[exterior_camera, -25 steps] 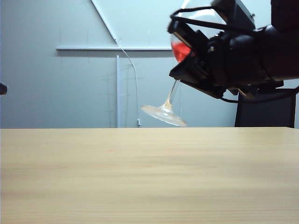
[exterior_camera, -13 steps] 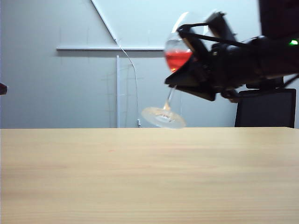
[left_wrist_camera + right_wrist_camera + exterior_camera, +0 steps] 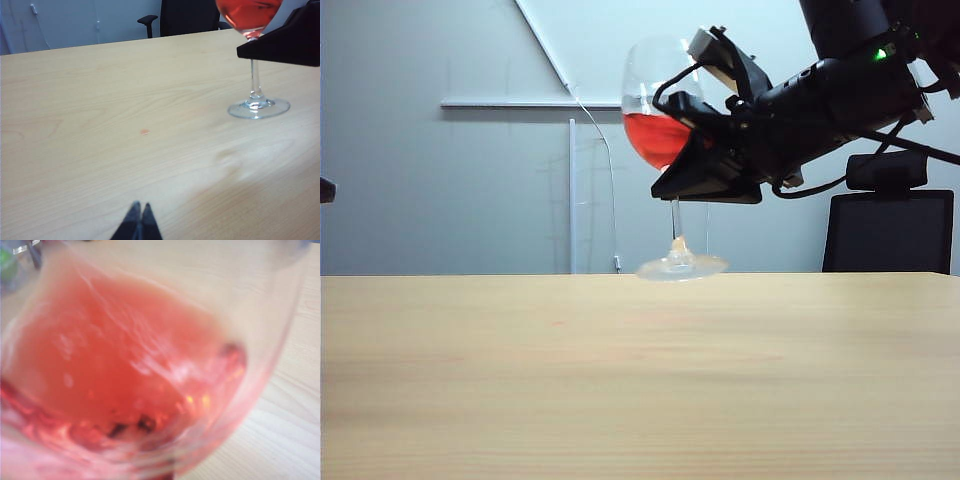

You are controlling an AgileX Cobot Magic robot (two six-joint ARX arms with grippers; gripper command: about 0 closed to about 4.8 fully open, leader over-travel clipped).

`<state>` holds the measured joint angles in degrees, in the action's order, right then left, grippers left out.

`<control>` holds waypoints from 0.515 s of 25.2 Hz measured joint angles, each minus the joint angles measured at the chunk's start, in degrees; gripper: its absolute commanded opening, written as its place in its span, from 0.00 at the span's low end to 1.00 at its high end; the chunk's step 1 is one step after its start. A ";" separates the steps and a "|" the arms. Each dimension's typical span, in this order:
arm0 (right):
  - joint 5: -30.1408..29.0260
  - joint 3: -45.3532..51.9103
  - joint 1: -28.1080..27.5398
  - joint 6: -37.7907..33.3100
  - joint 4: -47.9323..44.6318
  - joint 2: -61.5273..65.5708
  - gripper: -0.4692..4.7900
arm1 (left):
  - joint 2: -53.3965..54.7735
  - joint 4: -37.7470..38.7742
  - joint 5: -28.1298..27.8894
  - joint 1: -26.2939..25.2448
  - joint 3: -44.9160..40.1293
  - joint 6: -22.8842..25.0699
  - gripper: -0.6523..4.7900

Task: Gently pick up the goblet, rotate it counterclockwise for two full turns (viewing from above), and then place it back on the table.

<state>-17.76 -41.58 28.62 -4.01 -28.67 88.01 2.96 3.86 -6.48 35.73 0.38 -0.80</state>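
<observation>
Right claw [image 3: 695, 150] clenched on the goblet [image 3: 660, 125] at the base of the bowl, reaching in from the right of the exterior view. Desk [image 3: 640, 380] lies below the claw; goblet foot is held clear above it. Grip sits under the bowl so the thin stem hangs free below the claw and the red liquid stays level. Goblet upright now, a second ago it was tilted, so it has been righted. Left claw [image 3: 139, 222] closed on nothing, low over the desk, goblet foot [image 3: 258, 107] well apart from it, idle.
</observation>
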 measured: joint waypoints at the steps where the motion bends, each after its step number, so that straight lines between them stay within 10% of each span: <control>1: 0.00 -0.02 0.13 1.66 0.37 0.00 0.08 | 0.00 0.00 0.00 0.00 0.00 0.00 0.11; 13: 7.78 0.24 8.76 21.07 -0.24 -1.95 0.08 | 0.00 0.00 0.00 0.00 0.00 0.00 0.11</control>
<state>-9.98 -41.34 37.39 17.06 -28.91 86.06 2.96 3.86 -6.48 35.73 0.38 -0.80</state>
